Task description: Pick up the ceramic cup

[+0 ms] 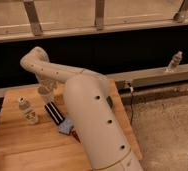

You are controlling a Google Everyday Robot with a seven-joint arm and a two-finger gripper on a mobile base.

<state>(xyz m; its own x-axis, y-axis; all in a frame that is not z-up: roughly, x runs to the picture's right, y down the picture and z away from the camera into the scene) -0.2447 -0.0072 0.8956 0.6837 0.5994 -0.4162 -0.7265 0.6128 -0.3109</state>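
My gripper [46, 91] hangs at the end of the cream arm, at the back left of the wooden table [22, 145]. A small pale pinkish-white shape right at its tip looks like the ceramic cup [46, 96]. I cannot tell the cup apart from the gripper, or whether it is held. A small white bottle with a cap [23, 104] stands to the left of the gripper. My arm hides most of the green bowl [110, 102].
A black flat rectangular object [53, 113] and a blue item [65, 128] lie on the table beside my arm. A clear bottle [174, 61] stands on the ledge at the right. A dark wall runs behind the table, and bare floor lies to the right.
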